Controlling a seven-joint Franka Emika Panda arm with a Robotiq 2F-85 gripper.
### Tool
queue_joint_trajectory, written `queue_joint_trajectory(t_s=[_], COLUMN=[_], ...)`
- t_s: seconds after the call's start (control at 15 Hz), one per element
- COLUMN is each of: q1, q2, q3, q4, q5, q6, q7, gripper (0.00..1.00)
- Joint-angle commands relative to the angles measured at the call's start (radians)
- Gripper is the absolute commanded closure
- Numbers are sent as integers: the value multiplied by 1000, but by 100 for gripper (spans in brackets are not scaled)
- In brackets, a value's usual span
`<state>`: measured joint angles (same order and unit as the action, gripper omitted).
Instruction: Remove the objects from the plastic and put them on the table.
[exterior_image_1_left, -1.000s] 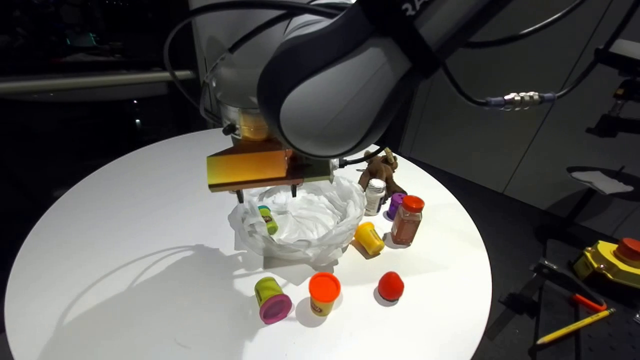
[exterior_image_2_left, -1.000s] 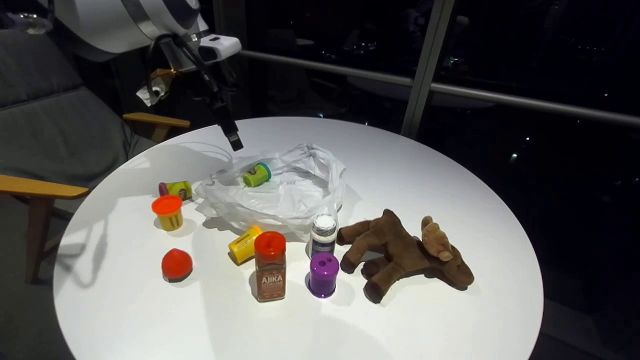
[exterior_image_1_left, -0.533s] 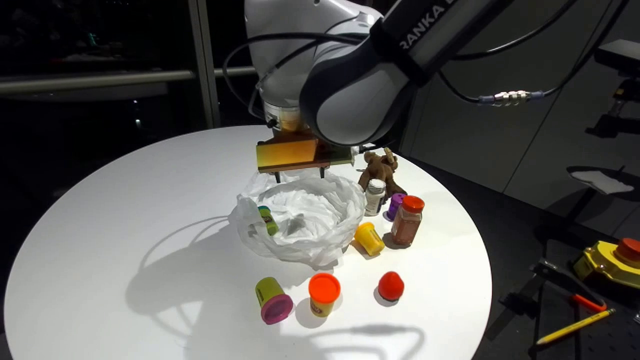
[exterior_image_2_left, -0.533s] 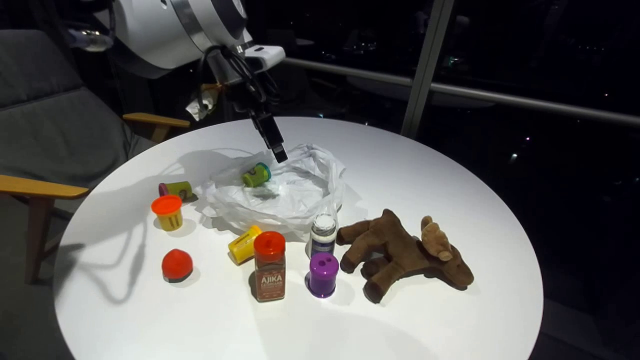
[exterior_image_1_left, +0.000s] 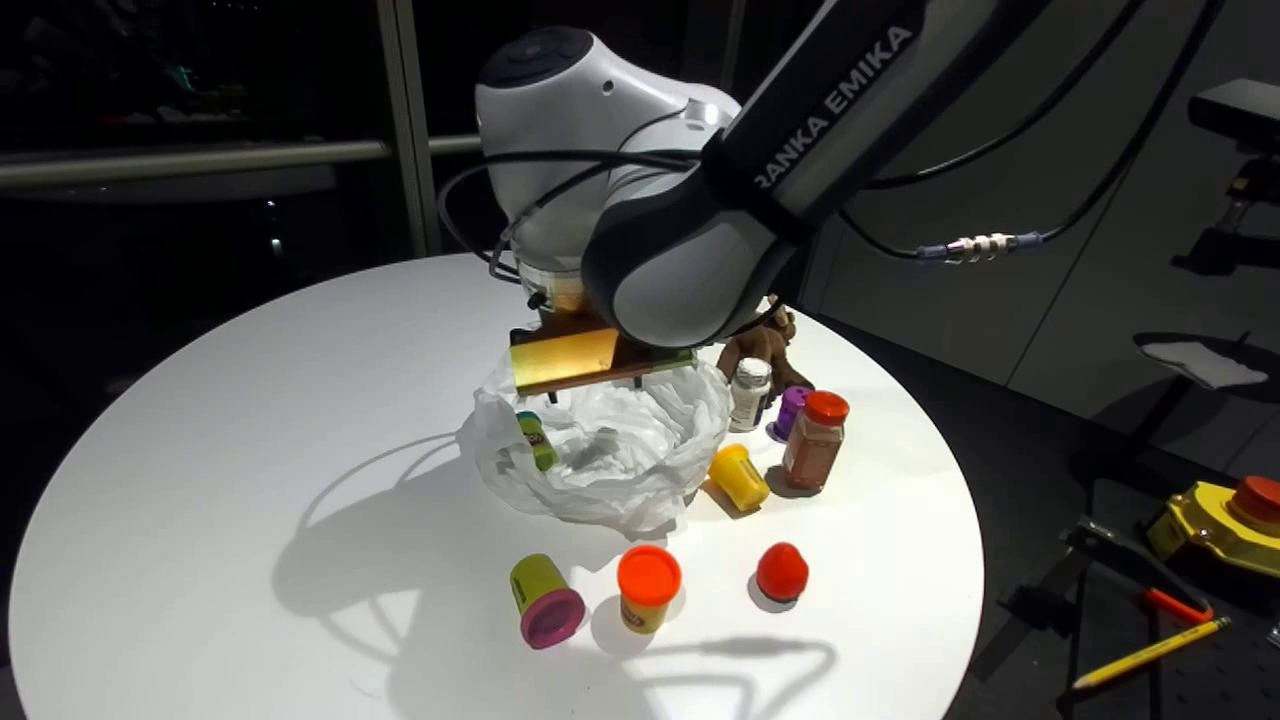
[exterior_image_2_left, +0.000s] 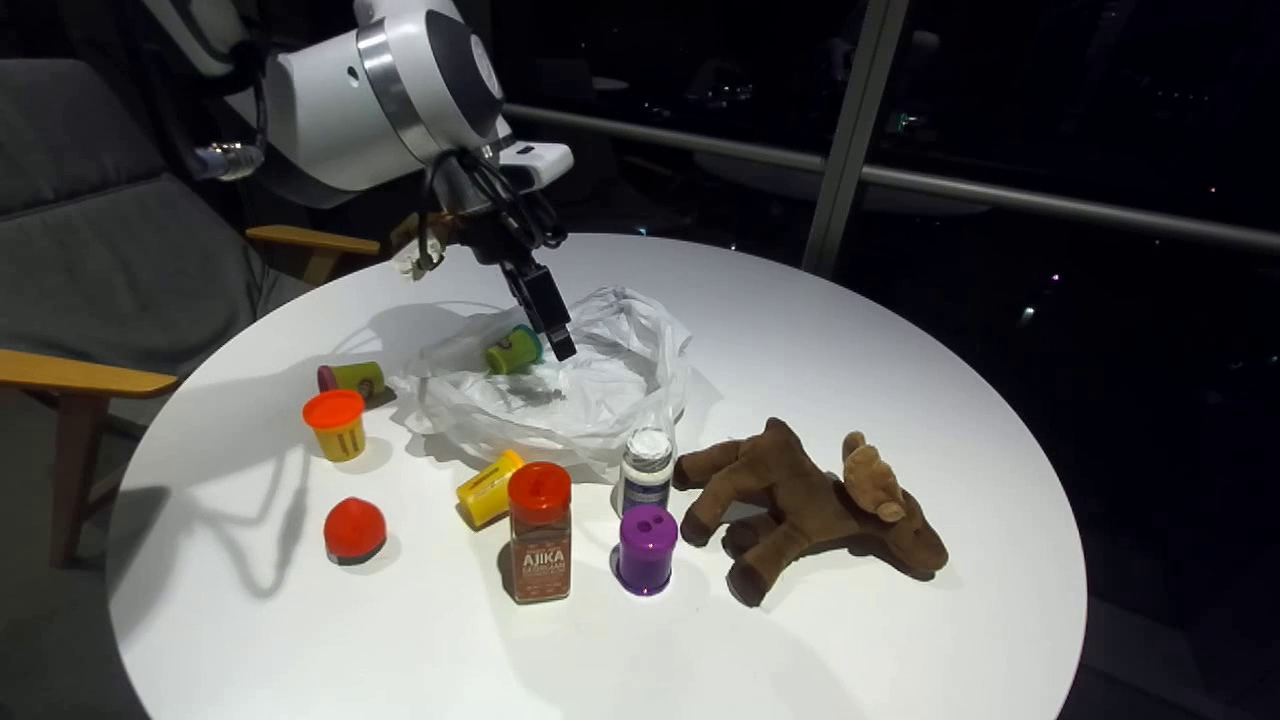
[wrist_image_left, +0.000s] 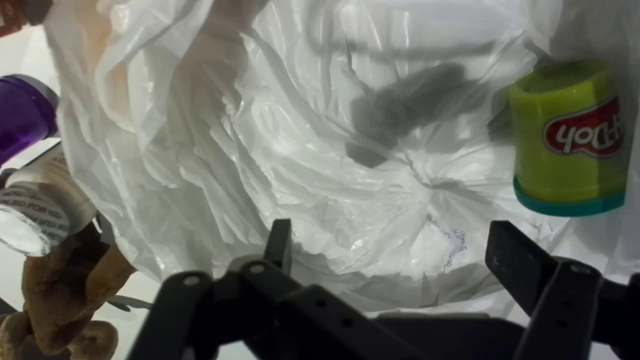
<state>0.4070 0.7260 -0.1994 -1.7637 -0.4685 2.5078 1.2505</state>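
1. Table (exterior_image_1_left: 220, 400): round, smooth, white; landing ground for everything unpacked.
2. Plastic bag (exterior_image_1_left: 590, 500): resting on the table, wrinkled, mouth gaping upward.
3. Claw (wrist_image_left: 390, 235): spread wide, holding nothing, poised over the bag's hollow. Step in hand, by judgement: reaching in for a remaining toy.
4. Brown animal (exterior_image_2_left: 800, 500): already out, lying on the table near the bag.
5. Red-capped bottle (exterior_image_2_left: 542, 540): out, upright on the table.
6. Teal-lidded green tub (wrist_image_left: 570, 140): inside the bag, by its wall; right of the claw in the wrist view. Likely needed next: sliding sideways to straddle it, lowering, gripping without catching plastic, lifting clear.
7. Yellow tub (exterior_image_1_left: 738, 478), orange-lidded tub (exterior_image_1_left: 648, 590), pink-lidded green tub (exterior_image_1_left: 545, 600): on the table; middle one upright, others tipped.
8. Red piece (exterior_image_1_left: 782, 573): on the table, apart from the bag.
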Motion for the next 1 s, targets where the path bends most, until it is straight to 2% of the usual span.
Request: queue_joint_trajectory(t_s=[0.0, 0.6, 0.93], q1=[-17, -13, -14], q2=[29, 31, 85], q3=[34, 80, 87], q4=[43, 35, 90], q5=[4, 26, 52], q6=[18, 50, 26], q7=[-81, -227, -304], gripper=[0, 0, 0])
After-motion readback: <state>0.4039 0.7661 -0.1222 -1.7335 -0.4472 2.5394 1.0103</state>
